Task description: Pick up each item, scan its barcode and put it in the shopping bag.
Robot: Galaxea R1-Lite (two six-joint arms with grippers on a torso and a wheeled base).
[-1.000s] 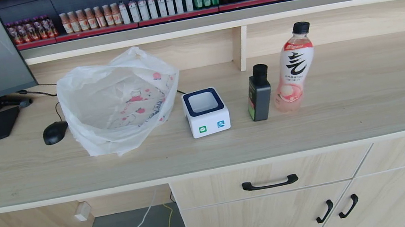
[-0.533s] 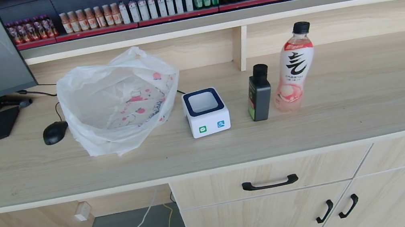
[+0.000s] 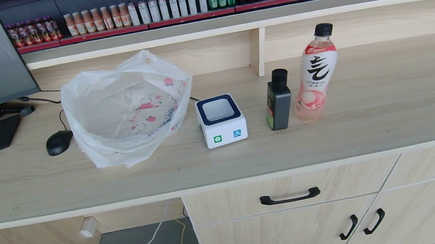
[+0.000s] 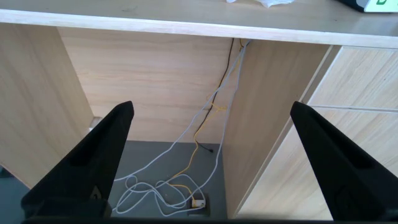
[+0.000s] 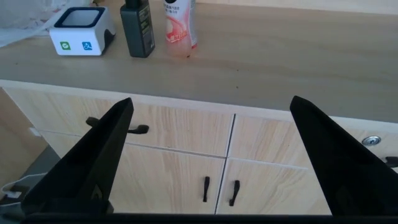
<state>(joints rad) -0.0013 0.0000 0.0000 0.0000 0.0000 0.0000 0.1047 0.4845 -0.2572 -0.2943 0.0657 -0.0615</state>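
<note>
The head camera looks forward and down from above the counter (image 3: 373, 114), far enough back to take in its top, the drawers (image 3: 289, 191) below and the shelves (image 3: 198, 0) behind. The left wrist camera sits low, near the counter front, facing the recess (image 4: 155, 93) under it and the cables (image 4: 186, 180) there; the head view shares both. The right wrist camera sits just above counter height, farther off, facing the drawers, scanner (image 5: 78, 31), black bottle (image 5: 138, 31) and pink bottle (image 5: 179, 25), all shared with the head view.
</note>
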